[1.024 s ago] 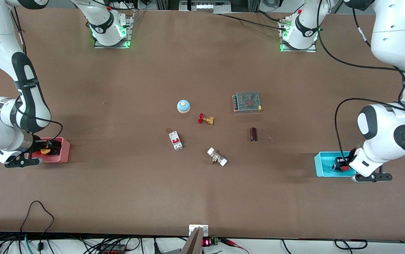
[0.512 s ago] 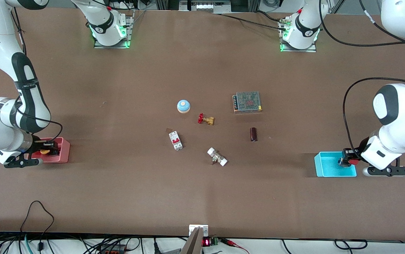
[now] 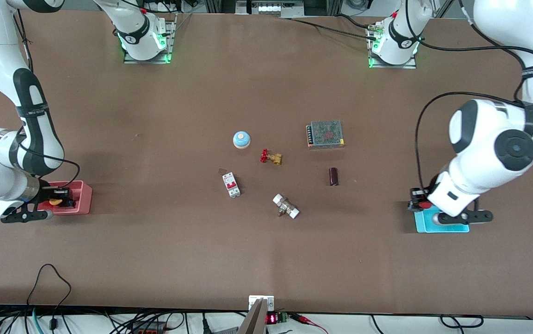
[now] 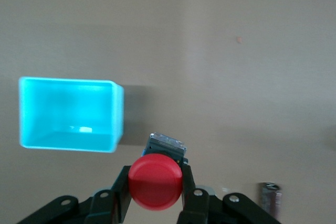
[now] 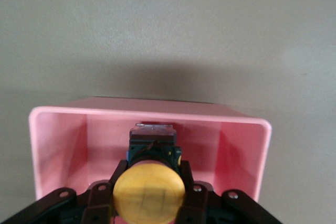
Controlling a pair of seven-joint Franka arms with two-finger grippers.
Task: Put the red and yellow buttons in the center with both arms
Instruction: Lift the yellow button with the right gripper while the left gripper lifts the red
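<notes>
You are looking at the brown table with both arms working at its two ends. Your left arm is reaching over the blue tray at its end of the table, and your right arm is reaching over the pink tray at its end.

In the middle, the grey mesh-topped power supply is lying toward the left arm's end, with the blue-domed button level with it and the brass valve with its red handwheel just nearer the camera than that button. The white and red circuit breaker, the white-capped fitting and the dark cylinder are lying nearer still, well apart from each other.

Your left gripper is clamping the red button by the body under its cap, up in the air over the tabletop just beside the blue tray's wall. The tray is showing nothing inside in the left wrist view.

Your right gripper is pinching the yellow button the same way, and it is hanging over the inside of the pink tray.
</notes>
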